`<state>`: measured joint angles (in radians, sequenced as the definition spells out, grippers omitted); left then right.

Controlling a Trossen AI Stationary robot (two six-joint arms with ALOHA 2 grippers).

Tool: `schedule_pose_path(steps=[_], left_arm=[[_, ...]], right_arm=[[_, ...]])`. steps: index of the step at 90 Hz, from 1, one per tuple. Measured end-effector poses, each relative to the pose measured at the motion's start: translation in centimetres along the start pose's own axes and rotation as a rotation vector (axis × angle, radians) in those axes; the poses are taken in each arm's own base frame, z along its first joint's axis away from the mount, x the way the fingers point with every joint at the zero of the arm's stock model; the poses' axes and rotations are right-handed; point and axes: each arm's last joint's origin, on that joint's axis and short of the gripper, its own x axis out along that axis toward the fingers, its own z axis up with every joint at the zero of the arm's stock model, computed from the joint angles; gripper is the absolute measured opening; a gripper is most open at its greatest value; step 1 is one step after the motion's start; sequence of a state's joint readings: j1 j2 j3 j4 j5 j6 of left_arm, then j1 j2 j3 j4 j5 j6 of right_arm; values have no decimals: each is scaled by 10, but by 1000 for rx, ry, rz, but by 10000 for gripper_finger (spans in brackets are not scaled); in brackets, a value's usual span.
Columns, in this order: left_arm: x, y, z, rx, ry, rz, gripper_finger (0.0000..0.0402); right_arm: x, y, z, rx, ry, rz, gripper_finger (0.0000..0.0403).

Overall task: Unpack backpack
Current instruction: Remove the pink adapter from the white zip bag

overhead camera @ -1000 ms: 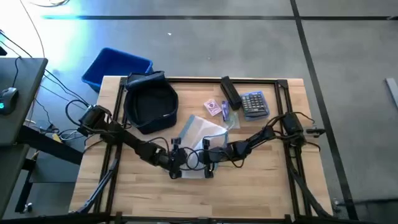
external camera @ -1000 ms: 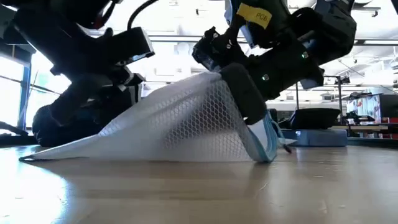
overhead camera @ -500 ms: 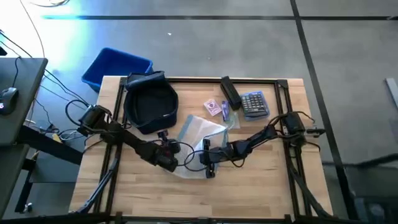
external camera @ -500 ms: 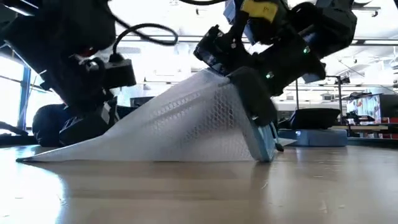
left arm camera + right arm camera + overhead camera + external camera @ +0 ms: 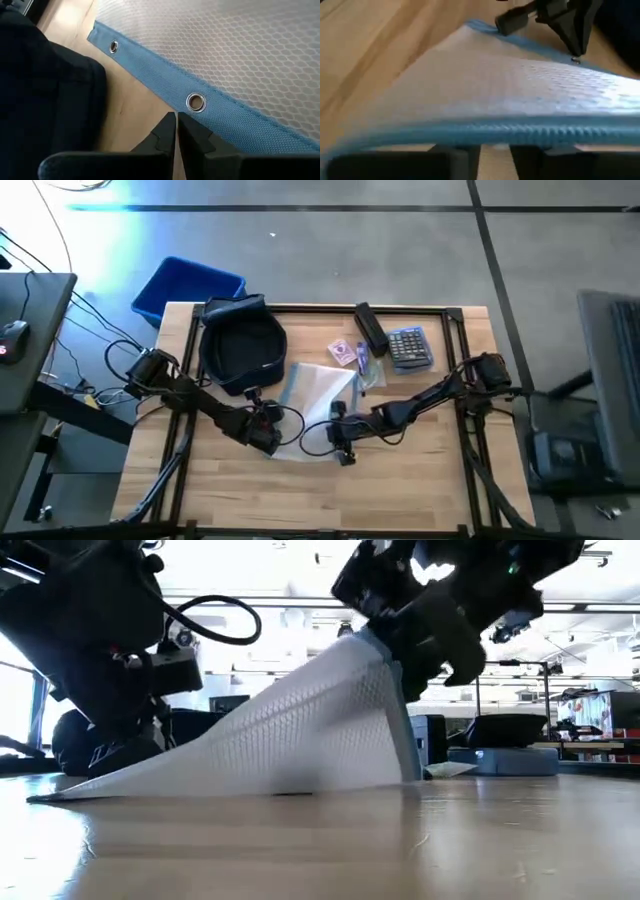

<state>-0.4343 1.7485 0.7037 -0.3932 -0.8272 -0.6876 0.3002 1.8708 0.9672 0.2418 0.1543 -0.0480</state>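
Right gripper: open at mesh pouch edge
Left gripper: jaws together, beside pouch hem
Nearby: backpack, calculator

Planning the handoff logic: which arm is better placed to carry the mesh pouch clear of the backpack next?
Right, probably. The right gripper is open at the mesh pouch's edge, which is lifted off the table. The left gripper is shut, empty, beside the pouch's blue eyelet border next to the backpack.

Wooden table carries backpack, pouch, calculator.
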Motion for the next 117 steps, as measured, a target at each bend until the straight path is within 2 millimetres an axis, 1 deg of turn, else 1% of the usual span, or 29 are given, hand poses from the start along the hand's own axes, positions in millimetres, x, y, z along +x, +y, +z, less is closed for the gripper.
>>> schedule_pose_path(steps=[11,16,32,42,50,55,61,67,75,82,94,103,110,117], left_arm=[[0,0,0,3,2,3,0],[0,0,-1,5,2,3,0],[-2,-1,-2,13,-7,0,0],[-6,-5,1,38,-13,-22,0],[-9,-11,8,68,-34,-70,0],[-10,-15,14,65,-69,-98,0],[-10,-17,19,64,-106,-121,0],[-10,-19,24,57,-135,-138,0],[-10,-19,30,56,-150,-139,0],[-6,-15,37,72,-163,-103,0],[12,2,46,41,-140,8,0],[21,12,46,-17,-89,37,0],[19,14,40,-26,-57,61,0],[15,13,35,-37,-45,82,0]], right_arm=[[-11,4,7,-23,-9,11,14],[-14,5,7,-29,9,18,5],[-16,7,5,-11,42,31,11],[-10,4,-1,32,63,2,12],[-2,0,-4,65,50,-23,21],[3,-3,-1,100,-4,13,35],[6,-6,5,114,-86,59,63],[8,-7,6,93,-117,66,99],[10,-6,4,66,-106,43,156],[13,-6,3,77,-127,33,206],[22,-1,4,75,-177,30,278],[22,4,6,20,-147,10,309],[22,9,6,-15,-114,-5,320],[22,11,6,-34,-96,-2,323]])
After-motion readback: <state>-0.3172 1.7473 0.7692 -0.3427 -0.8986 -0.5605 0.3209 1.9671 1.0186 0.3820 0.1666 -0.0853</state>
